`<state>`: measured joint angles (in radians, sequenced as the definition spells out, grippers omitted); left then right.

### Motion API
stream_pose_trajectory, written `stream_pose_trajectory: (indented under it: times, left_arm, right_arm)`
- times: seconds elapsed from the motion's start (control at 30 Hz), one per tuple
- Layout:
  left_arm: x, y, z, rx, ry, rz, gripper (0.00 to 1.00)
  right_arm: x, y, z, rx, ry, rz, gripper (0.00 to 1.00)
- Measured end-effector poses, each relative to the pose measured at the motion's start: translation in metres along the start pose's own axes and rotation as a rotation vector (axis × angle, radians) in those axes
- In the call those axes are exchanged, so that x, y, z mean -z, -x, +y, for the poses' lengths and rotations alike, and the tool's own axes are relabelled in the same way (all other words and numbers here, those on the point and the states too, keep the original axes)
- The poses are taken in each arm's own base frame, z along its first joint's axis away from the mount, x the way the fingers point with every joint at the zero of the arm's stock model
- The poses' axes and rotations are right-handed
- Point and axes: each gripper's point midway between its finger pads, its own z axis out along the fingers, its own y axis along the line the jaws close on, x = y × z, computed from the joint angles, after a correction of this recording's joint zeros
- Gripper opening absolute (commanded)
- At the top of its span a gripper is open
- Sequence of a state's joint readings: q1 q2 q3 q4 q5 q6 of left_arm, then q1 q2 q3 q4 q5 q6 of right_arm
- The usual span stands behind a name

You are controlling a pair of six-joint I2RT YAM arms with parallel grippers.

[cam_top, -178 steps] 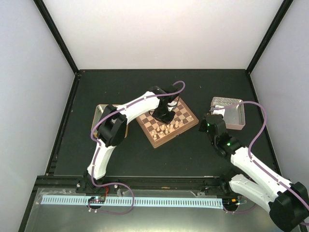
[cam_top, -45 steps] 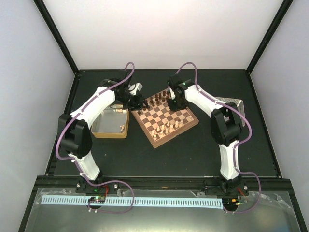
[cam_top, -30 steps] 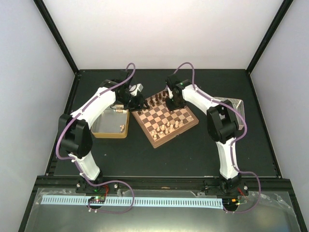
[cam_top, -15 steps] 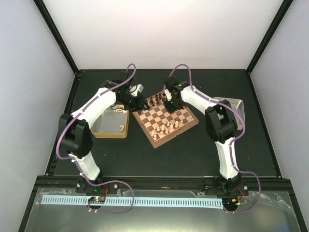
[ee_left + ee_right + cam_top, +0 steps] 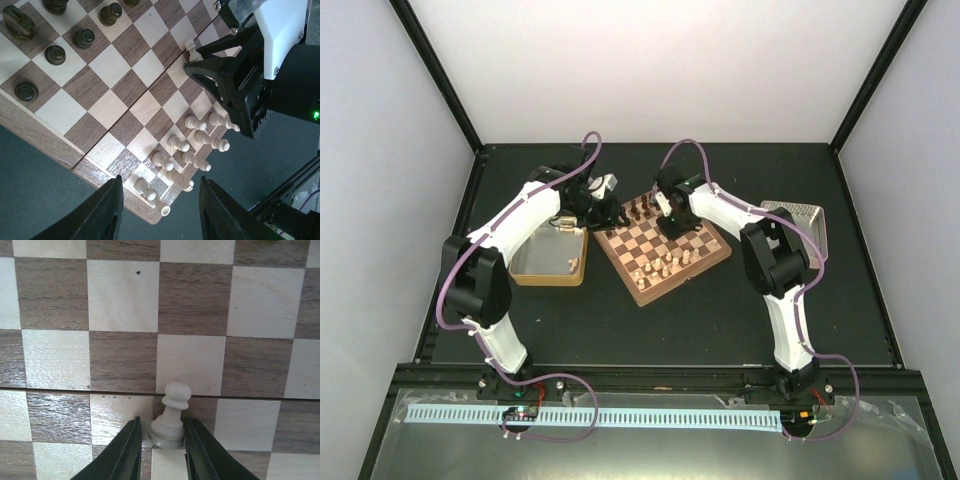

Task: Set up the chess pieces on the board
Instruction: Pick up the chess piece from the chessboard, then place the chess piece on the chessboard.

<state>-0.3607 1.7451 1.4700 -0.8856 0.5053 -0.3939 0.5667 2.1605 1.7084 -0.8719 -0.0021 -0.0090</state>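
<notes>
- A pale cream pawn point(image 5: 170, 416), round-headed, lies tipped over mid-board on the checkered board point(image 5: 122, 300).
- The right gripper point(image 5: 162, 442) flanks its base; whether it grasps cannot be told.
- The left gripper point(image 5: 160, 212) hangs released over the board's corner, near cream pieces point(image 5: 195, 145).

Looking down from high up and behind at the whole tabletop point(image 5: 720, 320), then way closer from the left wrist, slanting across a corner of the board point(image 5: 125, 105), and practically on top of it from the right wrist, straight down on the same squares and pale pawn point(image 5: 170, 420).
</notes>
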Motion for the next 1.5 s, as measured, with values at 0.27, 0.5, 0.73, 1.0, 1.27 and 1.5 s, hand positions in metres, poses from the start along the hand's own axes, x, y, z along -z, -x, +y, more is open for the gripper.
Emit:
stream_pose_trajectory:
  times: [0.27, 0.5, 0.73, 1.0, 1.27, 1.5]
  left_arm:
    - [0.000, 0.001, -0.001, 0.002, -0.003, -0.005, 0.46]
    - [-0.001, 0.006, -0.013, 0.027, -0.077, -0.017, 0.53]
    - [-0.001, 0.011, -0.041, 0.057, -0.228, -0.015, 0.60]
    - [0.002, 0.005, -0.081, 0.046, -0.406, 0.030, 0.61]
    - [0.004, -0.003, -0.100, 0.028, -0.481, 0.067, 0.39]
    - [0.004, -0.011, -0.105, 0.002, -0.496, 0.094, 0.26]
  right_arm:
    - [0.000, 0.005, -0.001, 0.015, -0.024, -0.033, 0.06]
    - [0.017, -0.008, 0.001, 0.015, -0.013, -0.147, 0.05]
    - [0.084, -0.001, 0.023, 0.060, 0.099, -0.453, 0.06]
    - [0.131, -0.008, 0.065, 0.187, 0.312, -0.705, 0.06]
    - [0.170, -0.009, 0.086, 0.277, 0.420, -0.874, 0.06]
    - [0.175, -0.008, 0.090, 0.294, 0.439, -0.899, 0.06]
